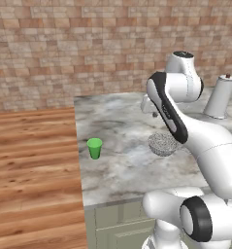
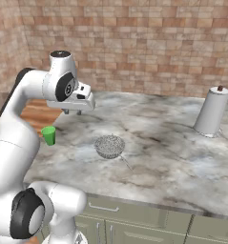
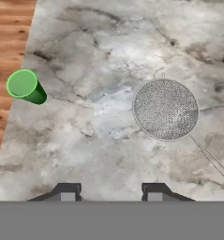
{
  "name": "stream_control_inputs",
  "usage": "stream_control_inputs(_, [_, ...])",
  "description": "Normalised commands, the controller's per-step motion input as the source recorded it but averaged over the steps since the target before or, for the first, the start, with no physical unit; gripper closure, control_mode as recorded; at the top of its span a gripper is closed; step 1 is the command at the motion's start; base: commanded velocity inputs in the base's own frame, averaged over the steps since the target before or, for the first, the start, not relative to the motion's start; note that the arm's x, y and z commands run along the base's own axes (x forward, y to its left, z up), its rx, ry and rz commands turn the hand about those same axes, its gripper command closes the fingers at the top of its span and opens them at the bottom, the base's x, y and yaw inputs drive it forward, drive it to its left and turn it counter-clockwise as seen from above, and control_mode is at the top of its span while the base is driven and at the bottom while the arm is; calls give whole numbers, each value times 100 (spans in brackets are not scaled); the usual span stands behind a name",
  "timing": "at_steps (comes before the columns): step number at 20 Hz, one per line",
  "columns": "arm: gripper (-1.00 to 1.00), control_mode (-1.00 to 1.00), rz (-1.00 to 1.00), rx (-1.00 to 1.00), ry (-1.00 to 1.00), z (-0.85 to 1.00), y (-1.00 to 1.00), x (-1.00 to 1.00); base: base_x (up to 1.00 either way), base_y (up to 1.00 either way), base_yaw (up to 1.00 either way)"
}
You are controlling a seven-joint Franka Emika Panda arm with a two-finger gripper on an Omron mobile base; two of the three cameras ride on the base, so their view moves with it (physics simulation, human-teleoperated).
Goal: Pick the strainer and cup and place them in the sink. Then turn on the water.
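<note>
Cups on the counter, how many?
1. The green cup stands upright near the counter's left edge beside the wood floor, apart from the strainer to its right. The arm could hide something behind it.

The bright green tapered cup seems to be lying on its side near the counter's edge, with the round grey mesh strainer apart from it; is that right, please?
Not quite: the bright green tapered cup stands upright, rim up, as the left base view shows. It is near the marble counter's edge, and the round grey mesh strainer does sit apart from it.

Upright green cup point(image 3: 25, 86) and mesh strainer point(image 3: 165, 108), apart on marble counter point(image 3: 108, 140)
</note>
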Motion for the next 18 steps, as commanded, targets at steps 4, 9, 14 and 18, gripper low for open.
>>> stream_control_inputs(4, [-100, -100, 0, 0, 3, 0, -6, -4, 0, 0, 0])
stream_control_inputs(9, [-100, -100, -1, 0, 16, 0, -35, 0, 0, 0, 0])
stream_control_inputs(14, [-100, -100, -2, 0, 10, -8, -65, 0, 0, 0, 0])
stream_control_inputs(18, [-100, -100, 4, 0, 0, -14, -75, 4, 0, 0, 0])
